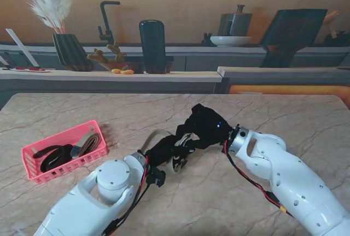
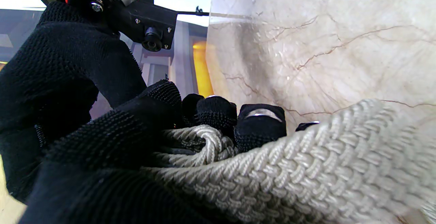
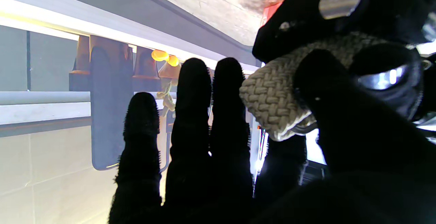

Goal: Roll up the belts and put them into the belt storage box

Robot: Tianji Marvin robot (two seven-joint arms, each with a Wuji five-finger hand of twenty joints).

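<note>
A beige woven belt [image 2: 306, 169] is partly rolled between my two black-gloved hands at the middle of the table. My left hand [image 1: 164, 151] is shut on it, with the fingertips [image 2: 260, 121] curled over the coil. My right hand [image 1: 205, 126] pinches the belt's rolled end [image 3: 272, 94] between thumb and forefinger, while its other fingers [image 3: 190, 132] stay straight. A loose length of the belt [image 1: 153, 136] arcs out behind my left hand. The pink storage box [image 1: 60, 136] stands at the left and holds a black belt [image 1: 52, 156] and a brown rolled belt [image 1: 87, 143].
The marble table [image 1: 273, 115] spreads around both hands. Behind its far edge runs a counter with a dark vase of pampas grass [image 1: 68, 50], a tall black cylinder [image 1: 152, 44], a faucet [image 1: 106, 22] and a white bowl [image 1: 231, 40].
</note>
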